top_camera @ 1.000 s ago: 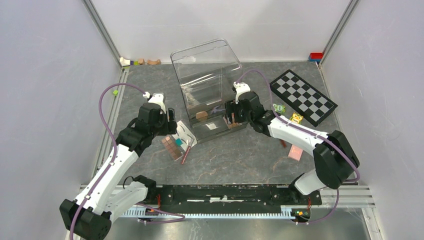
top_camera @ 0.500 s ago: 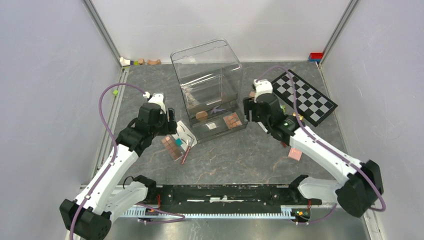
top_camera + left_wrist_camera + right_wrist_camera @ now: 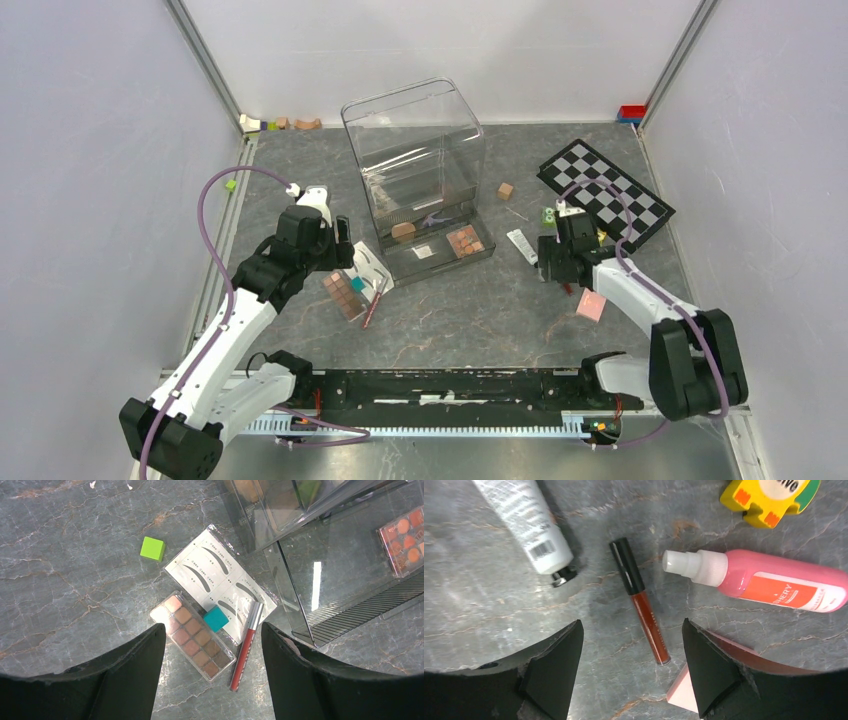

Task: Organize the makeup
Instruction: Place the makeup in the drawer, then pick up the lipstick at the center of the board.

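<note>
My left gripper [image 3: 212,626] hangs open above a brown eyeshadow palette [image 3: 192,636], a white eyebrow card [image 3: 220,577] and a red lip pencil [image 3: 246,645], just left of the clear organizer [image 3: 420,170]. It touches none of them. My right gripper [image 3: 632,625] is open too, over a dark red lip gloss [image 3: 644,615] with a black cap. Around it lie a white tube [image 3: 524,520], a pink spray bottle [image 3: 784,582] and a pink compact [image 3: 681,692]. Inside the organizer's front tray sits a second palette [image 3: 465,241]; in the compartment behind are a peach sponge [image 3: 403,231] and a lilac item [image 3: 432,218].
A teal cube [image 3: 216,618] rests on the card and palette; a green cube [image 3: 152,548] lies beside them. A checkerboard [image 3: 605,195] is at the back right, with a yellow toy [image 3: 769,495] near it. A brown cube [image 3: 506,190] sits right of the organizer.
My right arm has pulled away from the organizer, swinging right and toward the near edge to hang over the lip gloss. The left arm has not moved.
</note>
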`<state>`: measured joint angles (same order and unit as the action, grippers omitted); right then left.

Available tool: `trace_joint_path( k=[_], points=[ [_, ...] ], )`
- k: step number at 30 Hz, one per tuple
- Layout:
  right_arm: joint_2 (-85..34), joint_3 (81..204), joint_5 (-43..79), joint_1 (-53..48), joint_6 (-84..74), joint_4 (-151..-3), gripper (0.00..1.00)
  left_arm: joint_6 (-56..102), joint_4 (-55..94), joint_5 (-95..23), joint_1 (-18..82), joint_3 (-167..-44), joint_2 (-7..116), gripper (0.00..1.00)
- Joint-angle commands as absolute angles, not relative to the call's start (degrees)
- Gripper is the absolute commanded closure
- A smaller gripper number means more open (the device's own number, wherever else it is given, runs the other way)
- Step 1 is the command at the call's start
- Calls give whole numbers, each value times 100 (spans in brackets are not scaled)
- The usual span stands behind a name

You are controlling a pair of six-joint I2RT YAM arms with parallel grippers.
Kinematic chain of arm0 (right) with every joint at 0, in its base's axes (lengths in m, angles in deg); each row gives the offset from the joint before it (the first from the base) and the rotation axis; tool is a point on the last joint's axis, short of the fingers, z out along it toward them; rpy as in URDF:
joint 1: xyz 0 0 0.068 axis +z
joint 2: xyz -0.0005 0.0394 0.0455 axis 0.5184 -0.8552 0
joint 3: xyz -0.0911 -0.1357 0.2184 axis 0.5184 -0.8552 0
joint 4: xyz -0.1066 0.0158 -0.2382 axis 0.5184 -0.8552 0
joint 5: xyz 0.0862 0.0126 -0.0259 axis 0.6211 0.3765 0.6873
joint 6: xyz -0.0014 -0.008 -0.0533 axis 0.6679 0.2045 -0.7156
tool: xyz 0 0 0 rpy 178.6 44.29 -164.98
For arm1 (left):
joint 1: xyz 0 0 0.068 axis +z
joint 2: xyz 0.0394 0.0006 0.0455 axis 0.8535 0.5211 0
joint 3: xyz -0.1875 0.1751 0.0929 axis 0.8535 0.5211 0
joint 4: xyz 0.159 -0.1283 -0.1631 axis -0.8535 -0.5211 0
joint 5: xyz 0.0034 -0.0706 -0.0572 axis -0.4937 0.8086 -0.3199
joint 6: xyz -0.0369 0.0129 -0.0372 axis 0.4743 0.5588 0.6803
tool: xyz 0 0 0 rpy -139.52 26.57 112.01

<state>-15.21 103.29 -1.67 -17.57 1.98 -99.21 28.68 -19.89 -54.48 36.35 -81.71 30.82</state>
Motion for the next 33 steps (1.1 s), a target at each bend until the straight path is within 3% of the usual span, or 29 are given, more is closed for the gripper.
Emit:
trace_joint_path(
  k=[1,5,21,33],
  points=[
    [-1791,10284,251,-2079,-36,-9629,22,2634,-1813,-5428,3654,-8244,3108,23],
    [-1914,10226,517,-2247,-109,-9512,30,2635,-1814,-5435,3647,-8242,3117,23],
    [-1630,10014,696,-2311,-128,-9208,79,2630,-1812,-5426,3651,-8251,3116,23],
    [-236,10457,1045,-2162,-29,-9222,86,2632,-1812,-5432,3659,-8257,3097,23]
  ],
)
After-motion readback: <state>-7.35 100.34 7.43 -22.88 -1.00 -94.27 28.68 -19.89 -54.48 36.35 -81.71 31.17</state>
